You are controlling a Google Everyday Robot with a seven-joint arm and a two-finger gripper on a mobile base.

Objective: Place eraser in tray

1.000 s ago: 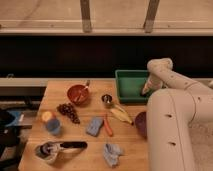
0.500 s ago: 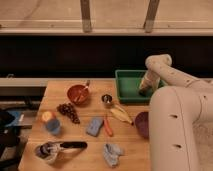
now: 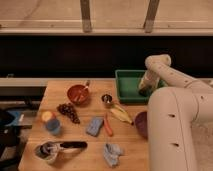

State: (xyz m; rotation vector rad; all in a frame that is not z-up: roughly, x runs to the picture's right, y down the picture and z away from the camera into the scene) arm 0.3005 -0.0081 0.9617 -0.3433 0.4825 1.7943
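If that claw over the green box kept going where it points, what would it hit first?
Probably the floor of the green tray: the gripper points down into it, though depth is unclear.

A robot test lab rather than a home is suggested by a wooden table (image 3: 56, 97) strewn with mismatched props, a red bowl (image 3: 78, 94) and a banana (image 3: 120, 114) among them, and by a white robot arm (image 3: 175, 125) whose gripper (image 3: 145, 89) is held over the green tray (image 3: 127, 86).
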